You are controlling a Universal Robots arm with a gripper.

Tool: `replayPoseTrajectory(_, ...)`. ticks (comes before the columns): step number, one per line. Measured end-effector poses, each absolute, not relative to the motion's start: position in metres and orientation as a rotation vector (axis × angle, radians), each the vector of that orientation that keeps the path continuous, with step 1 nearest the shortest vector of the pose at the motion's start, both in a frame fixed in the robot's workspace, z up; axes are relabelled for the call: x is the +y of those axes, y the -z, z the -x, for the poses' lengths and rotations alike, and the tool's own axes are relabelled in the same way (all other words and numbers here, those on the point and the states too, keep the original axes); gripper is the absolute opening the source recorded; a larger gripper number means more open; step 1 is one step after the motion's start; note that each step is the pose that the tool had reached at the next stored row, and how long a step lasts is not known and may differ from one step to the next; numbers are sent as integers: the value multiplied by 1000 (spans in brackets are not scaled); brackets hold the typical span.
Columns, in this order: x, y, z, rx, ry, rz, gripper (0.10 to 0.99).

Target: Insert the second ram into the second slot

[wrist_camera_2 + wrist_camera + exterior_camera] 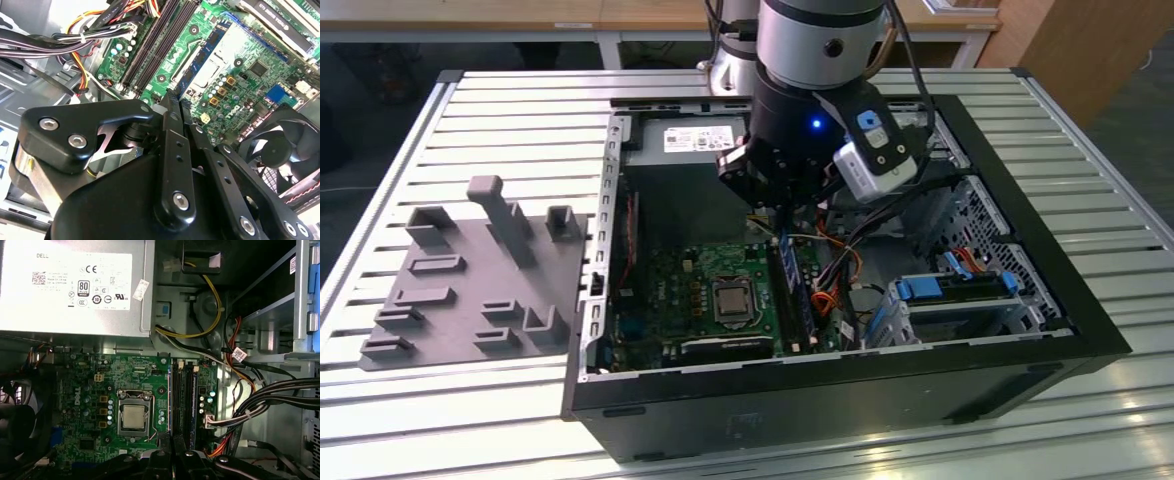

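A black two-fingered end effector [771, 212] on the silver and black robot arm [817, 60] reaches down into an open black computer case [854, 370]; the case lies on its side on a slatted aluminium worktop [494, 100]. In both wrist views the fingers stand narrow, closed on the second ram [170, 400], a thin, long, flat blue circuit-board stick; in the first wrist view it shows edge-on as a pale line running out from between the fingertips of the end effector [173, 447]; in the second wrist view its blue face [206, 57] slants away from the end effector [174, 102].

The stick runs parallel to the long black memory slots [179, 400] on the green motherboard [90, 385]; it lies just beside them, on the side of the square silver processor [133, 416]; whether it touches the board or a slot I cannot tell. The second wrist view shows the same slots [150, 47], with a round black fan [280, 145] near one corner of the board and a bundle of black and coloured cables [45, 40] on the far side of the slots.

A grey metal power supply box with a white label [75, 285] sits beyond the motherboard; light-blue plastic drive-bay clips [927, 288] sit at the exterior view's right inside the case. On the worktop at the exterior view's left, apart from the case, lies a grey moulded fixture plate with upright posts [467, 290].
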State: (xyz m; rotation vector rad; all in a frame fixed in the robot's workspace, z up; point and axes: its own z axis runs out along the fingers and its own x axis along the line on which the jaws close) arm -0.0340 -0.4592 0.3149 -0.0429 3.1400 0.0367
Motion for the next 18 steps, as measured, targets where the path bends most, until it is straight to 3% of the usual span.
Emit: replayPoseTrajectory(18,-459,-311,34,3140,-37,43,133)
